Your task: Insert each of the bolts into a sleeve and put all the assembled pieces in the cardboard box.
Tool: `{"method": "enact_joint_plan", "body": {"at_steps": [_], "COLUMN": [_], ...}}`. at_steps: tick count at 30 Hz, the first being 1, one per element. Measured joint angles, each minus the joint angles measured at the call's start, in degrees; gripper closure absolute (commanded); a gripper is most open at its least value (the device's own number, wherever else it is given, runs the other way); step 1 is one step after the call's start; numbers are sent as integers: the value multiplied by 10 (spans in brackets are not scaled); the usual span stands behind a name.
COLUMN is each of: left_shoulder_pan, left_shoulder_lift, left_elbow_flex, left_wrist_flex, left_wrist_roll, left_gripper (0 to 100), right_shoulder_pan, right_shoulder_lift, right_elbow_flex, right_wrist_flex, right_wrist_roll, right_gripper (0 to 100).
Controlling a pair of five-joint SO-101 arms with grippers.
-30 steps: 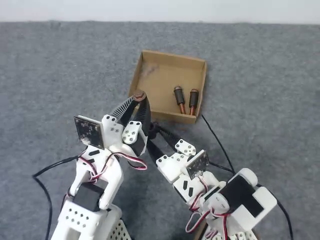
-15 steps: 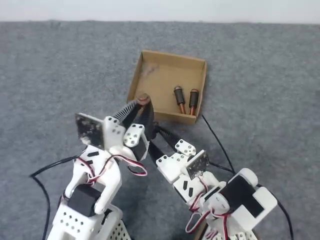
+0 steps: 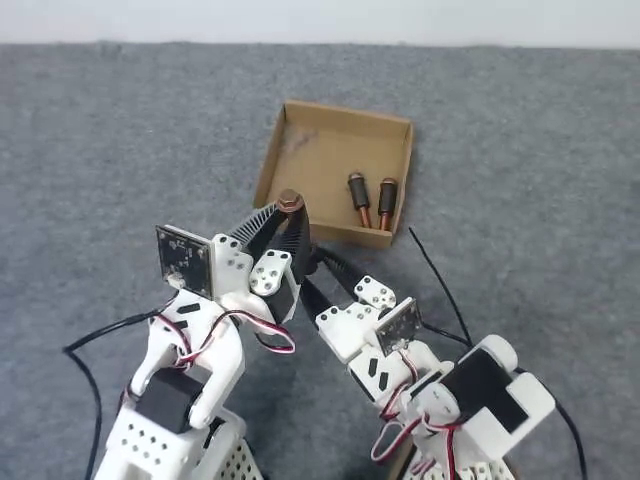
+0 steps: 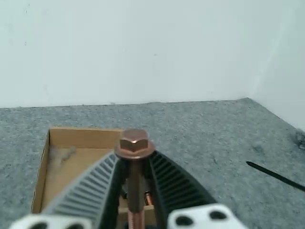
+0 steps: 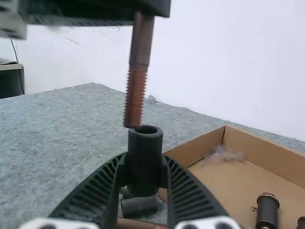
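Grey carpet (image 3: pixel 120 130), cardboard box (image 3: pixel 345 113), two assembled pieces (image 3: pixel 360 203) inside

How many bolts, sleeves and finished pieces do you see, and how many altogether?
Loose bolts: 2
Empty sleeves: 2
Finished pieces in the cardboard box: 2
Total: 6

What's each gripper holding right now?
Left gripper: closed on a bolt.
Right gripper: closed on a sleeve.

Bright, even light throughout, with soft, faint shadows.
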Motion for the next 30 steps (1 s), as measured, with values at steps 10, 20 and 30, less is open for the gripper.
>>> {"method": "enact_joint_plan", "body": {"at_steps": [10, 20, 30], "left_shoulder_pan": [3, 5, 8], "left_shoulder_lift": [2, 1, -3], "left_elbow_flex": [63, 93, 143], "left_wrist_flex": [-80, -86, -92], "left_wrist_roll": [-43, -54, -54], "left_gripper": [987, 987, 987], "right_shoulder_pan": [0, 0, 15], "right_shoulder_lift": [0, 0, 1], "right_elbow_flex": [0, 0, 0], "right_wrist_flex": [0, 0, 5], "right_wrist_roll": [0, 0, 0], "right_gripper": [992, 992, 992]}}
